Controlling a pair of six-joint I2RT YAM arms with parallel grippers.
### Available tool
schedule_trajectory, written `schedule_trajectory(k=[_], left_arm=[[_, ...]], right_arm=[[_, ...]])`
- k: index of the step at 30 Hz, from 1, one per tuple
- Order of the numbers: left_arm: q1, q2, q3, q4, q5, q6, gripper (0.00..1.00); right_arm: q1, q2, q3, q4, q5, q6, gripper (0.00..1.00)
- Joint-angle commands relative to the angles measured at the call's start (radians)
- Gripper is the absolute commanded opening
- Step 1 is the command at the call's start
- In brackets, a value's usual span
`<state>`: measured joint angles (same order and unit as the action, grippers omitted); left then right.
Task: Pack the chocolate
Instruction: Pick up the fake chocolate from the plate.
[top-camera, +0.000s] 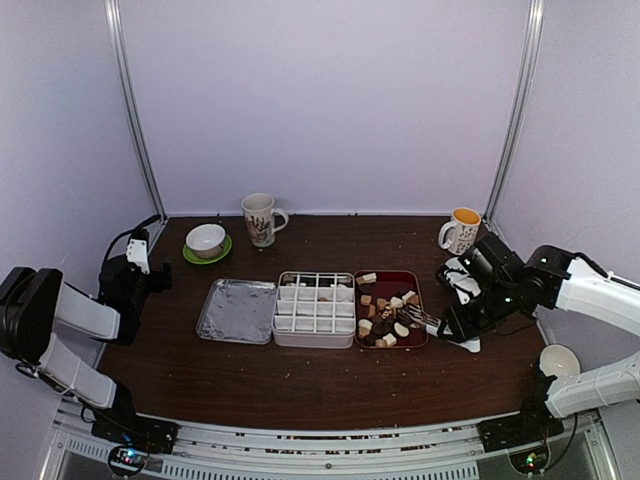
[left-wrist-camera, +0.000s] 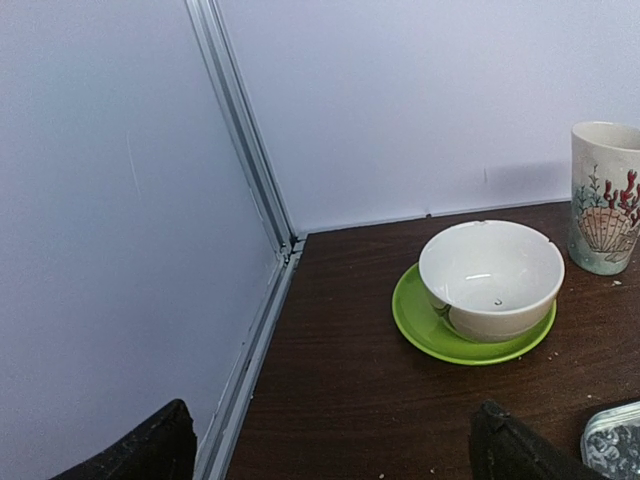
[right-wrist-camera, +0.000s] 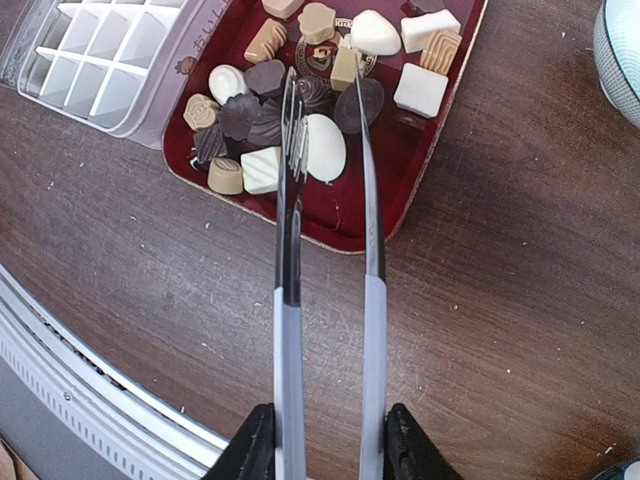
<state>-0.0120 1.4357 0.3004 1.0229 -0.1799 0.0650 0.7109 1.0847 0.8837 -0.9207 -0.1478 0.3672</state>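
Note:
The chocolate (top-camera: 388, 312), several small dark, tan and white pieces, lies in a dark red tray (top-camera: 420, 290). It also shows in the right wrist view (right-wrist-camera: 250, 110). My right gripper (top-camera: 462, 325) is shut on metal tongs (right-wrist-camera: 372, 230) and stands just right of the tray. In the right wrist view, the gripper (right-wrist-camera: 328, 440) holds the tongs' two arms apart over the pile, either side of a white oval piece (right-wrist-camera: 325, 148). A white compartment box (top-camera: 315, 308) sits left of the tray. My left gripper (top-camera: 155, 278) is open and empty at the far left.
A foil lid (top-camera: 238, 310) lies left of the box. A white bowl on a green saucer (left-wrist-camera: 490, 278) and a patterned mug (left-wrist-camera: 605, 200) stand at the back left. A yellow-filled mug (top-camera: 461, 230) stands back right. A small bowl (top-camera: 558, 360) sits near the right arm.

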Motion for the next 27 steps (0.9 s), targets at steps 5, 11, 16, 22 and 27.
schedule_trajectory(k=[5, 11, 16, 22, 27], left_arm=[[0.009, -0.010, 0.008, 0.037, -0.008, -0.010, 0.98], [0.009, -0.009, 0.008, 0.036, -0.008, -0.010, 0.98], [0.009, -0.009, 0.008, 0.036, -0.008, -0.010, 0.98], [0.008, -0.009, 0.008, 0.036, -0.009, -0.010, 0.98], [0.009, -0.009, 0.009, 0.037, -0.009, -0.010, 0.98]], right_arm=[[-0.005, 0.021, -0.009, 0.008, -0.011, 0.009, 0.35], [-0.007, 0.075, 0.002, 0.034, -0.011, 0.003, 0.36], [-0.008, 0.093, 0.020, 0.012, -0.027, -0.006, 0.36], [-0.007, 0.059, 0.024, -0.007, -0.072, -0.017, 0.40], [-0.007, 0.043, 0.028, -0.002, -0.095, -0.020, 0.43]])
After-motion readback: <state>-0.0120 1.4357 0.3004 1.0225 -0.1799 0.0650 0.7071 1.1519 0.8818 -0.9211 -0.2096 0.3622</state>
